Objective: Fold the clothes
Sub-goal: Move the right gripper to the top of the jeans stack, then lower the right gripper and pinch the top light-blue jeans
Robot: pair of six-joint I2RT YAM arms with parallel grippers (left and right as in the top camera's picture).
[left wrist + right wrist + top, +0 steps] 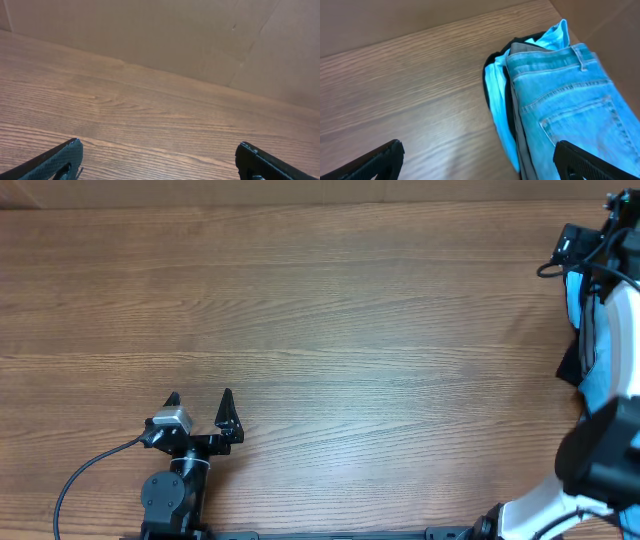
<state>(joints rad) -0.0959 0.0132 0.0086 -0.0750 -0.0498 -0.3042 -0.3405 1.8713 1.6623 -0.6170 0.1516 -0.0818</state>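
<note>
A stack of folded clothes lies at the table's right edge. Light-blue denim jeans (570, 95) with a stitched back pocket are on top, over a grey garment (520, 130), a dark one (509, 112) and a pale-blue one (497, 100). In the overhead view only strips of the pale-blue, grey and dark cloth (582, 310) show beside the right arm. My right gripper (479, 160) is open above the table, its right finger over the jeans. My left gripper (200, 405) is open and empty near the front left, over bare wood (160, 150).
The wooden table (330, 310) spans the overhead view. A brown cardboard wall (175, 35) stands behind it. The right arm's white and black links (600, 450) overhang the right edge. A black cable (85, 475) runs from the left gripper's camera.
</note>
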